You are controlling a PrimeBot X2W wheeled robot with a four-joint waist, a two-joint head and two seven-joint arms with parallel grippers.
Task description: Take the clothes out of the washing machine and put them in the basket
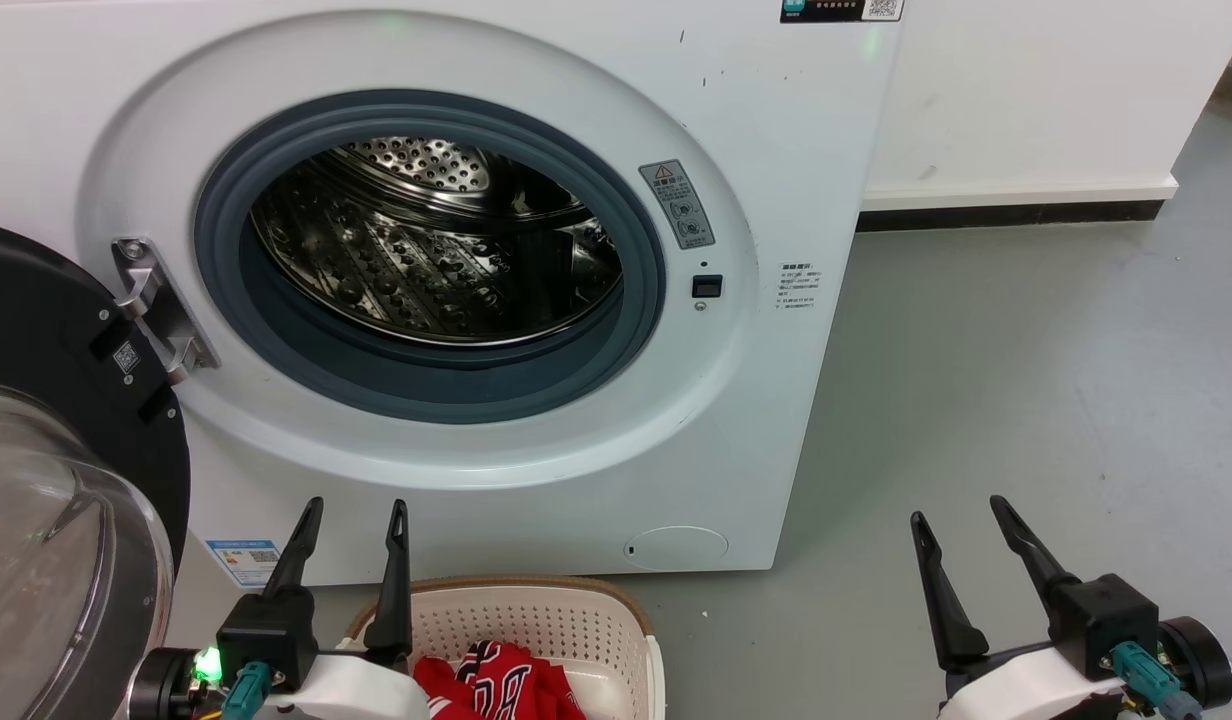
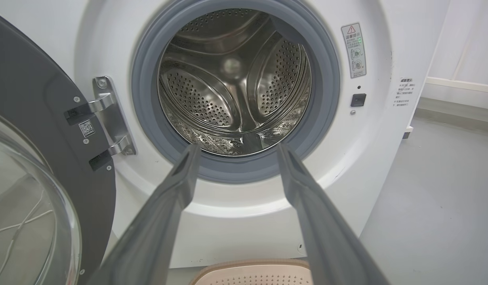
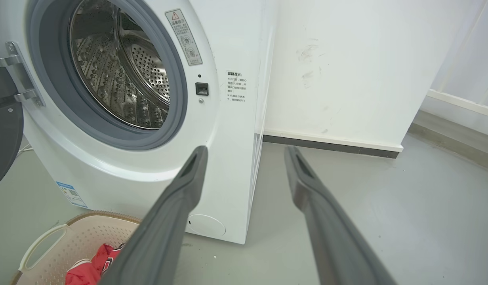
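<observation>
The white washing machine (image 1: 796, 130) stands in front of me, its black-framed glass door (image 1: 46, 480) swung open to the left. Its steel drum (image 1: 426, 250) shows bare metal, with no garment in sight in it. Red clothes (image 1: 501, 685) with white print lie in the cream basket (image 1: 536, 610) on the floor below the porthole. My left gripper (image 1: 356, 510) is open, nothing between its fingers, above the basket's left rim. My right gripper (image 1: 961, 510) is open too, over the grey floor to the machine's right. In the right wrist view the clothes (image 3: 89, 267) lie in the basket (image 3: 54, 237).
A white wall with a dark skirting strip (image 1: 1006, 215) runs behind the machine on the right. Grey floor (image 1: 1026, 400) stretches to the right of the machine. The open door takes up the lower left.
</observation>
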